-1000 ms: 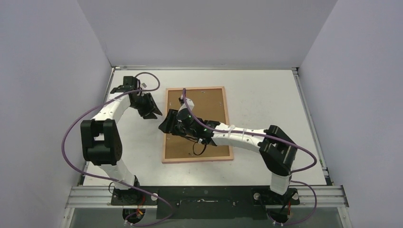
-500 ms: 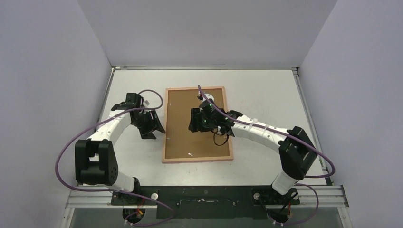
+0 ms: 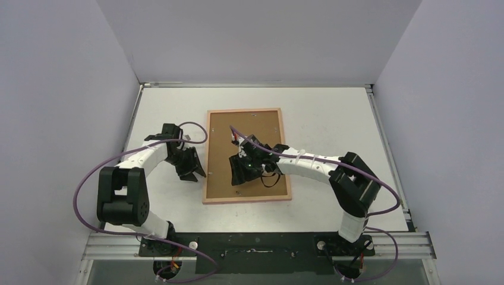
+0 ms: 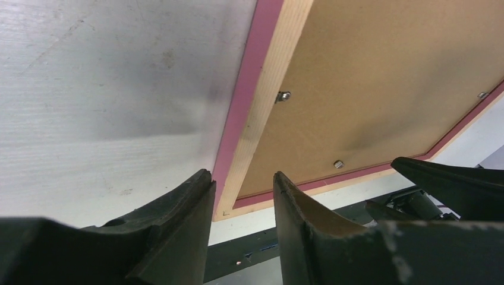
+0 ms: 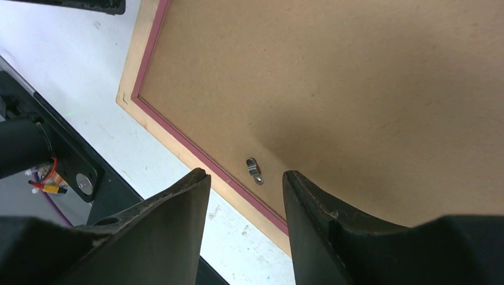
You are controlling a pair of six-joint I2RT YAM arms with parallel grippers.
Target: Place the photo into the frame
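Hovering parted: right jaws over face-down frame [image 3: 249, 199], left jaws beside it.

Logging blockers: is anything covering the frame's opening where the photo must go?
Yes: the brown backing board fills the frame, which lies face down, with small metal tabs at its edges. No photo is in view.

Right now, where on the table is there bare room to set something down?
Bare table lies right of the frame, beyond the right arm, and in the strip between its far rail and the back wall. Crowded: the frame's left rail, where the left gripper sits, and the backing board, under the right gripper.
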